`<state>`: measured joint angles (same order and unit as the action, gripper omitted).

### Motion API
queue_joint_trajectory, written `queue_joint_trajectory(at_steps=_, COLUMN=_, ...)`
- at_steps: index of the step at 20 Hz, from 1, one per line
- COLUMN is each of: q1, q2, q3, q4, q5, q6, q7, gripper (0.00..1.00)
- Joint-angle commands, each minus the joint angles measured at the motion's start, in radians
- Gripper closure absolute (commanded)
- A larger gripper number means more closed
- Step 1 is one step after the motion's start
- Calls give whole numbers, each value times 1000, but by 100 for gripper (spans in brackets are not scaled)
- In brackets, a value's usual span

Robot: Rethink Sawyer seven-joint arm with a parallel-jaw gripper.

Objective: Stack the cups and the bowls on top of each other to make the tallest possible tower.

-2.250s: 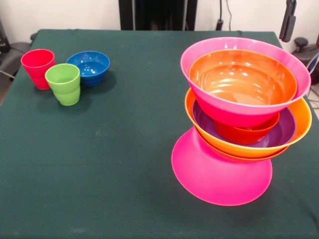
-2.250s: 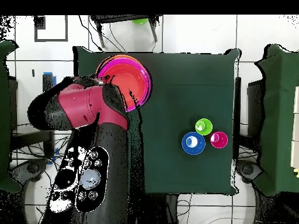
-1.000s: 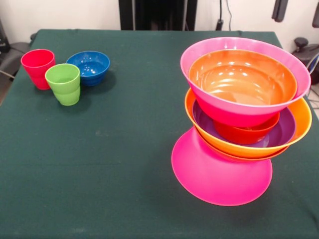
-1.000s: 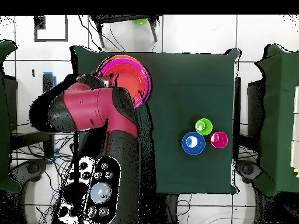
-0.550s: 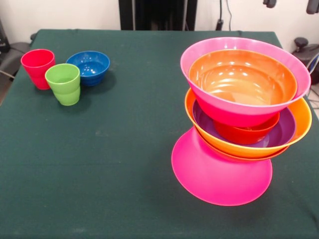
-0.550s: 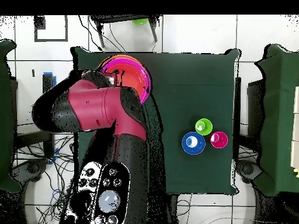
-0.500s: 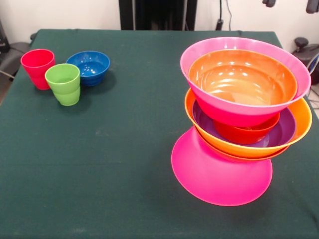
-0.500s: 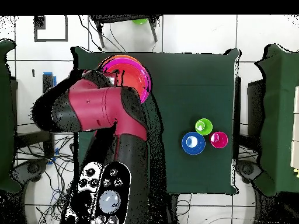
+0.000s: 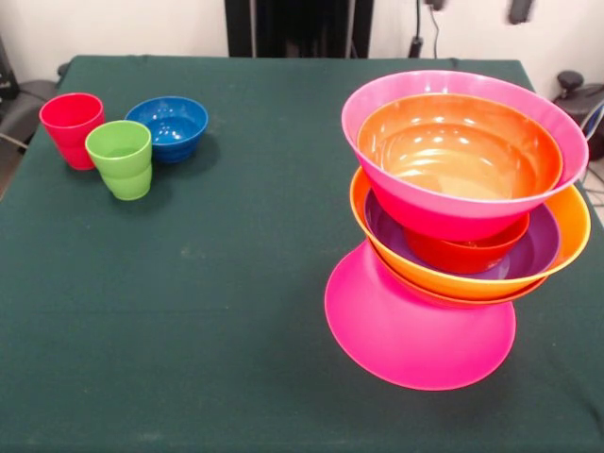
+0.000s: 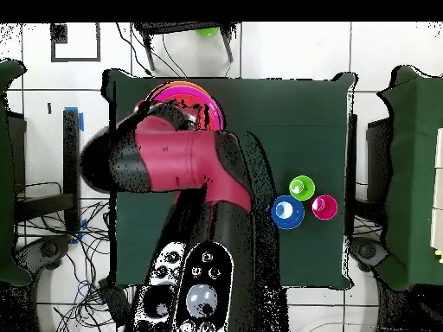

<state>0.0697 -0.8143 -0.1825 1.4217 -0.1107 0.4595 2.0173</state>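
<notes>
The tower [image 9: 462,226] is standing finished-looking while light, slippery cups [image 9: 118,159] are waiting, best gripped by their rims; my gripper is open and empty.

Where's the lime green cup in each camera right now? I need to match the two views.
Front view: the lime green cup stands upper left, in front of the red cup and the small blue bowl.
Overhead view: the same cup sits right of centre, above the other two.
Shared landmark: the small blue bowl, right beside it in both.
</notes>
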Motion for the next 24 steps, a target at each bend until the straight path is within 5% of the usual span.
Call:
queue_joint_trajectory(at_steps=1, q1=-97, q2=40, q3=125, q4=160, q5=-6, q6=31, q7=-15, gripper=0)
queue_joint_trajectory(at_steps=24, q1=-377, q2=163, q3=300, q4=273, q5=-145, q6=-240, q7=-44, gripper=0)
